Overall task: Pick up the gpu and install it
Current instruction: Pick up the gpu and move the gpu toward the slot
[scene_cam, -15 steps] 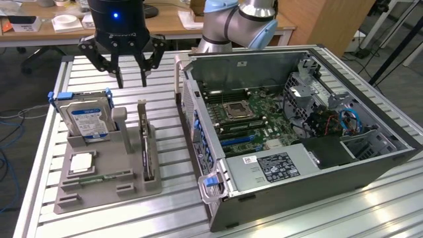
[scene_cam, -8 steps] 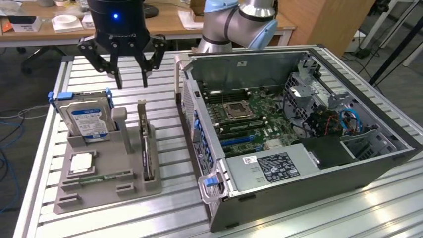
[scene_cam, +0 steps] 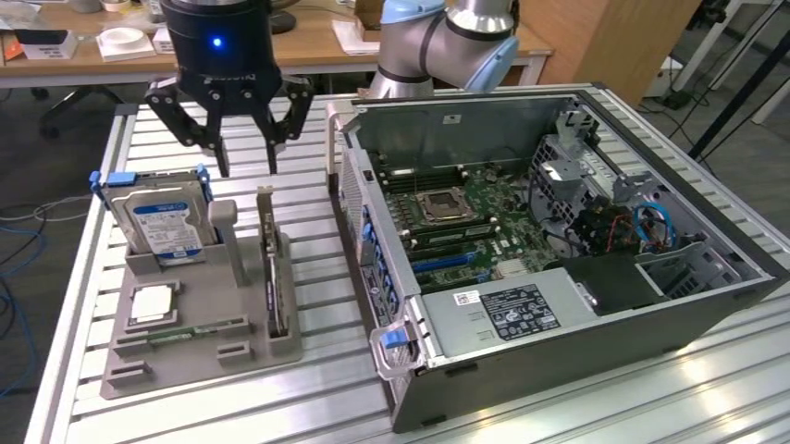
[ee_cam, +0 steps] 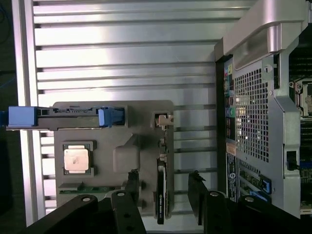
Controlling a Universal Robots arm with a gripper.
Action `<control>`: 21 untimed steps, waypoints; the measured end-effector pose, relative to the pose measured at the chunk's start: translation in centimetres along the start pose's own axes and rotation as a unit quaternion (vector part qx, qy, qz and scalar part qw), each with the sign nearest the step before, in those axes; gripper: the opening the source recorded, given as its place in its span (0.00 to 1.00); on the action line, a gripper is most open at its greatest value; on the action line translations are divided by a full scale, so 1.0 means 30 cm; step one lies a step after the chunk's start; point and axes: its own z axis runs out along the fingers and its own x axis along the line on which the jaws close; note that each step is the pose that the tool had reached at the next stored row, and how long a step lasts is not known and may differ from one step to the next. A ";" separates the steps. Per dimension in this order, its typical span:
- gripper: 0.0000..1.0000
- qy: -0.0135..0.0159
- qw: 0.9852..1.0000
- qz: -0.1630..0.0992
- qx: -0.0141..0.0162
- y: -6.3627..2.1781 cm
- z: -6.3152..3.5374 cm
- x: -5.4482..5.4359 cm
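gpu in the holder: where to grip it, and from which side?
Likely the gpu's top edge, mid-length, from straight above, pinching its two flat faces. It stands on edge in a holder slot, so only the upper part is free. The gripper is open above it.

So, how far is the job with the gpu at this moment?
Done: nothing is finished yet. The computer case lies open, and the gpu is not in it. In hand: the gripper is open and hangs above the gray holder, where the gpu stands on edge, ungripped. The wrist view shows it below, between the fingers. Left: both the pick-up and the install.
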 end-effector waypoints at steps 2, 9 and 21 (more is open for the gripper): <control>0.53 0.000 1.000 0.000 0.000 -0.006 0.004 0.000; 0.53 0.000 1.000 0.000 0.001 -0.029 0.019 0.000; 0.53 0.000 1.000 0.000 0.004 -0.060 0.045 0.007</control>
